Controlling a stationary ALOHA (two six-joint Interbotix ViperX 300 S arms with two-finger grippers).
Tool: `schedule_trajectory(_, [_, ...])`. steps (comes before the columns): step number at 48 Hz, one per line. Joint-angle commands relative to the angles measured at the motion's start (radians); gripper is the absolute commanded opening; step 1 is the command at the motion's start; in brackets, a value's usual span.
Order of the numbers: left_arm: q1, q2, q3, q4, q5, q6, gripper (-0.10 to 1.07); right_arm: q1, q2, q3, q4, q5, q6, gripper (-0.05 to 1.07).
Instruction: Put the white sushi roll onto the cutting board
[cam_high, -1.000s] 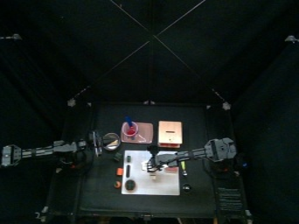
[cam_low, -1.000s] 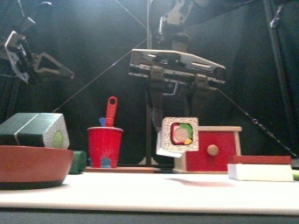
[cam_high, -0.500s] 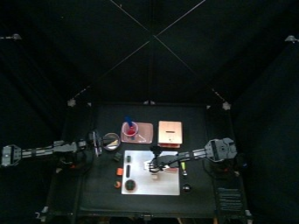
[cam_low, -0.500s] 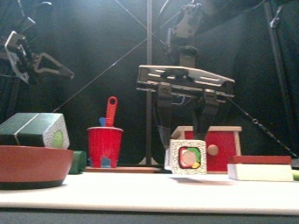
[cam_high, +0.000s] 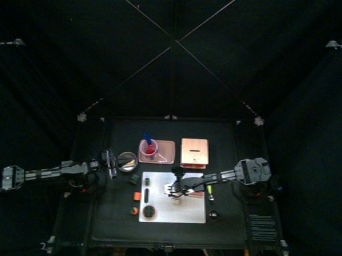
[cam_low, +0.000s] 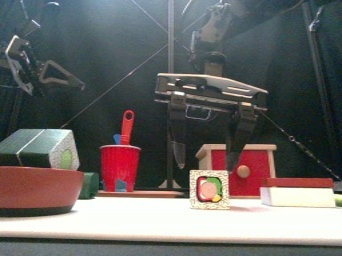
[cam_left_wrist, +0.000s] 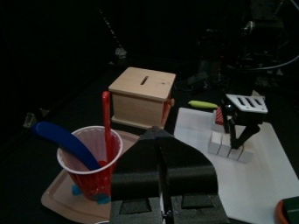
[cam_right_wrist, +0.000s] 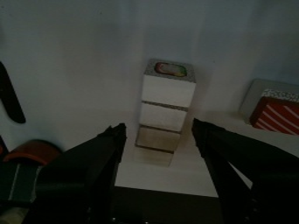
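Note:
The white sushi roll (cam_low: 209, 189) stands on the white cutting board (cam_low: 134, 220), its green and red filling facing the front. My right gripper (cam_low: 209, 150) hangs just above it, open, with one jaw on each side and neither touching the roll. In the right wrist view the sushi roll (cam_right_wrist: 166, 109) lies as a white block on the cutting board (cam_right_wrist: 70, 52), between and just ahead of the fingertips. My left gripper (cam_left_wrist: 167, 171) is shut and empty, resting at the table's left side (cam_high: 83, 170).
A red cup (cam_low: 120, 165) with utensils and a wooden box (cam_low: 238, 168) stand behind the board. A red bowl (cam_low: 34, 188) and a dark green block (cam_low: 38, 148) sit front left. At the right lies a red-and-white box (cam_low: 297, 190).
The right gripper came down with the roll, set it on the board and opened, letting it go. The left arm has not moved.

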Motion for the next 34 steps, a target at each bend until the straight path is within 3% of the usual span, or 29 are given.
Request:
schedule_trajectory(1, [0.002,0.002,-0.014,-0.002,-0.009,0.002,0.0,0.002,-0.023,-0.003,0.005,-0.015,0.003,0.94])
schedule_trajectory(16, [0.002,0.002,-0.014,-0.002,-0.009,0.002,0.0,0.011,0.031,0.014,0.032,-0.084,0.005,0.9])
schedule_trajectory(28, [0.003,0.002,-0.015,-0.002,-0.009,0.002,0.0,0.029,0.043,0.006,0.052,-0.086,0.009,0.74])
schedule_trajectory(34, [0.002,0.002,-0.015,-0.002,-0.009,0.002,0.0,0.043,0.061,-0.026,0.064,-0.087,0.009,0.72])
